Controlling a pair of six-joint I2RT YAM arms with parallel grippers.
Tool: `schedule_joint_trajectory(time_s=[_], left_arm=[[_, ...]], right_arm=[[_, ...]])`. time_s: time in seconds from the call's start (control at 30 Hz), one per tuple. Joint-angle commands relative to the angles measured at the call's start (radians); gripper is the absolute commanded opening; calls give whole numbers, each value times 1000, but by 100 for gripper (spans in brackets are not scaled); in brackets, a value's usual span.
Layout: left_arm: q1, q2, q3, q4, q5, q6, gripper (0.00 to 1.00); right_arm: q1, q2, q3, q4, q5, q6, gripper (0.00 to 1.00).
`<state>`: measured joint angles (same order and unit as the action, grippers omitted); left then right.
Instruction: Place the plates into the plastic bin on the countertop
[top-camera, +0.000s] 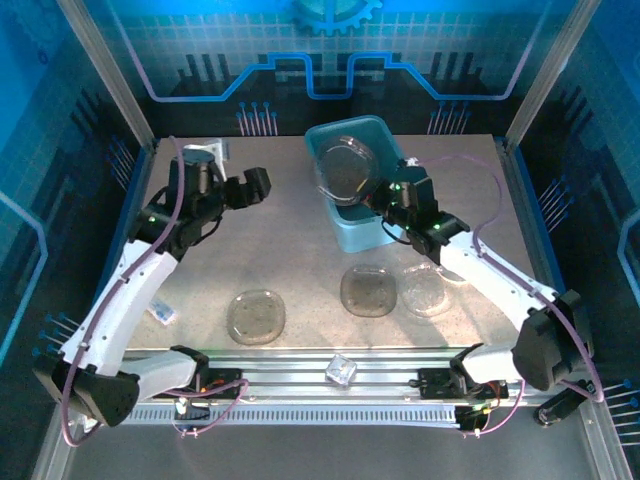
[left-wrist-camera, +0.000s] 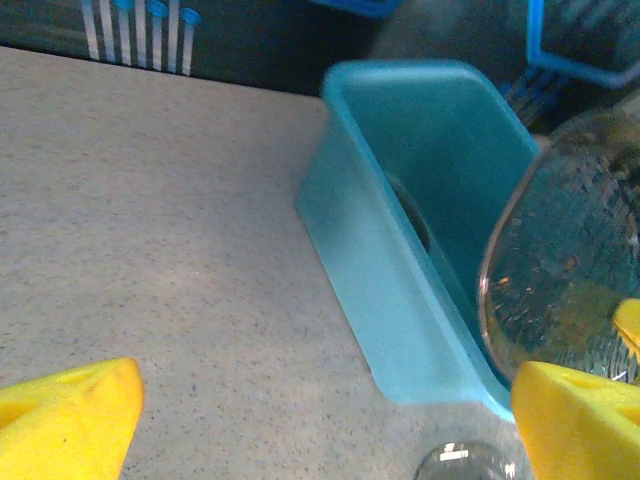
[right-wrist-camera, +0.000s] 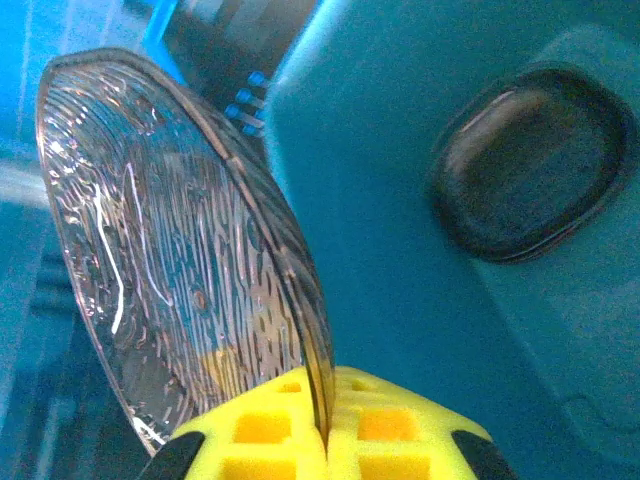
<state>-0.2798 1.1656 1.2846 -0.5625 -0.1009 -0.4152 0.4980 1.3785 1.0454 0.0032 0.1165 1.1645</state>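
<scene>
Your right claw (right-wrist-camera: 325, 432) is clamped on the rim of a plate (right-wrist-camera: 180, 250), which stands on edge over the plastic bin (top-camera: 362, 236); your left claw (top-camera: 258, 187) gapes wide above the bench (top-camera: 290, 250), left of the bin

Small clear faceted cube (top-camera: 341, 370) on front metal rail (top-camera: 290, 386), about midway along. Small white-and-blue scrap (top-camera: 162, 314) near left edge, kind unclear. Pale clear item (top-camera: 207, 153) at far left corner, partly hidden. Backdrop (top-camera: 450, 60): blue circuit-line print, gear motif (top-camera: 335, 12) top centre.
</scene>
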Motion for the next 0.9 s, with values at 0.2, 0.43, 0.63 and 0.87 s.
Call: schedule_joint_trajectory(time_s=[0.2, 0.43, 0.63, 0.87], left_arm=[[40, 60, -90, 56, 51, -69, 95], [59, 122, -93, 59, 73, -65, 95], [75, 162, -88, 69, 86, -66, 95], [91, 214, -58, 36, 111, -56, 95]], right_arm=[[17, 145, 111, 30, 192, 282, 0], [23, 221, 194, -38, 224, 377, 0], [21, 287, 246, -106, 221, 475, 0], [23, 345, 307, -179, 249, 529, 0]])
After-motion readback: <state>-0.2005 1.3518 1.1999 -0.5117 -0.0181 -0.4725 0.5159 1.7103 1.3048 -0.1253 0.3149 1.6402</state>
